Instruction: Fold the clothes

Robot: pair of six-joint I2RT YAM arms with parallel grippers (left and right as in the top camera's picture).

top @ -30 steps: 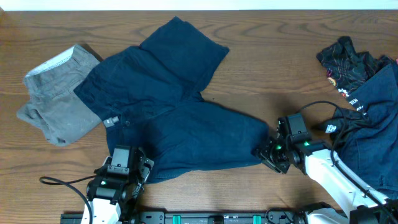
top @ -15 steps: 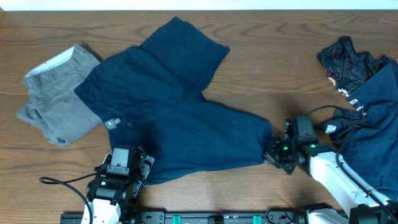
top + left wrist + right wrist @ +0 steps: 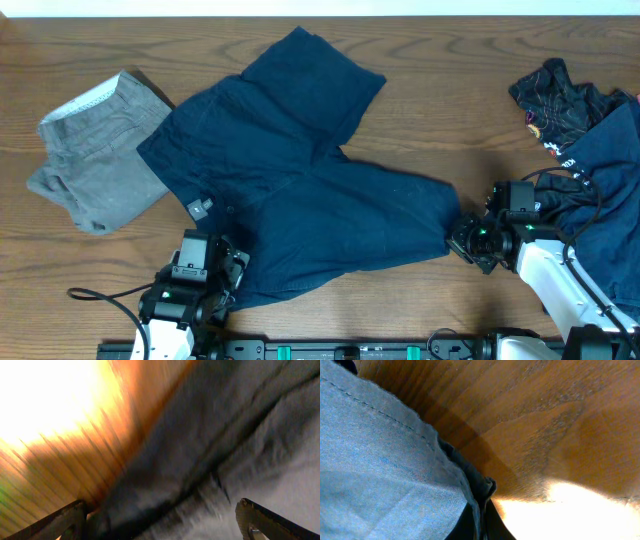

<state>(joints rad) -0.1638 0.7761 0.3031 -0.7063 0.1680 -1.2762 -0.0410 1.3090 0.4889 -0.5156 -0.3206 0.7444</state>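
Nearest, the left jaws stand wide, fingers (image 3: 60,522) either side of the near edge of the navy shorts (image 3: 300,190), clamping nothing. The right jaws are closed on the hem of one leg, cloth bunched between them. The navy shorts lie spread mid-table (image 3: 450,90), legs splayed. Farther left, crumpled grey shorts (image 3: 95,160) touch them. Far right, dark garments (image 3: 565,100) lie heaped.

Look at the navy shorts (image 3: 300,190): soft matt woven cloth, creased, with fine stitching along the hem. The grey shorts (image 3: 95,170) are matt cloth too. The tabletop (image 3: 450,90) is smooth grained wood, faintly glossy.
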